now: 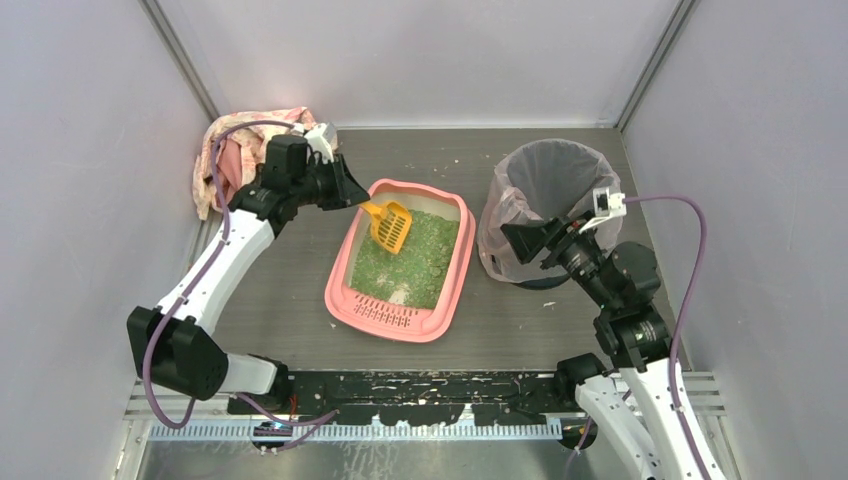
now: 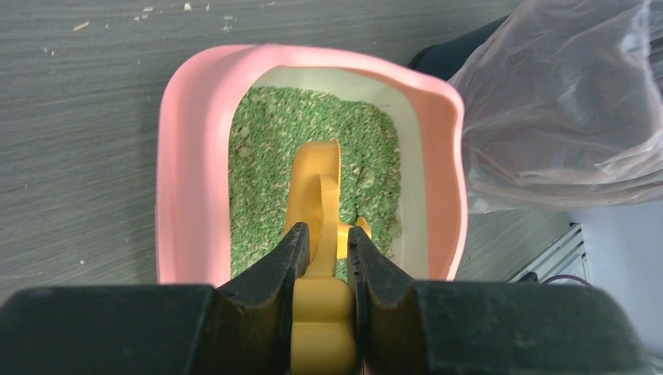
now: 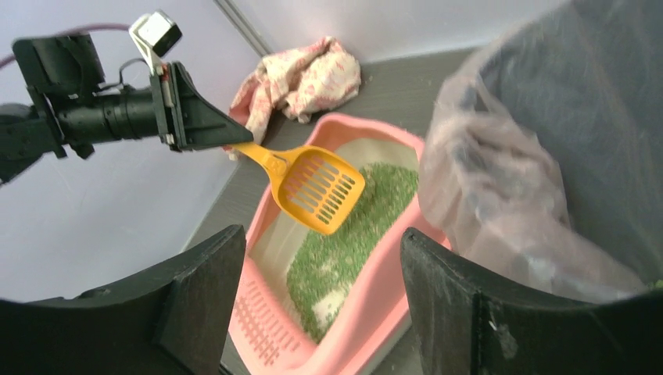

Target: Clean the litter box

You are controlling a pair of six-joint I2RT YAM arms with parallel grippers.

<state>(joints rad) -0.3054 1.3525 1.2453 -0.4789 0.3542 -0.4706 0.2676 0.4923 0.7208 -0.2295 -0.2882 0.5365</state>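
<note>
The pink litter box point(image 1: 344, 288) with green granules point(image 1: 415, 260) lies mid-table, its slotted grate lip toward the arms. It also shows in the left wrist view point(image 2: 184, 156) and the right wrist view point(image 3: 391, 289). My left gripper point(image 1: 352, 198) is shut on the handle of a yellow slotted scoop point(image 1: 392, 226), holding its blade just above the granules at the far end. The scoop shows in the left wrist view point(image 2: 317, 195) and the right wrist view point(image 3: 320, 190). My right gripper point(image 1: 522, 240) is open and empty above the bin, to the box's right.
A dark round bin point(image 1: 552, 190) lined with a translucent pinkish bag point(image 3: 508, 203) stands right of the box. A crumpled pink-and-white cloth point(image 1: 232, 155) lies in the far left corner. Loose granules are scattered on the table. Grey walls enclose the space.
</note>
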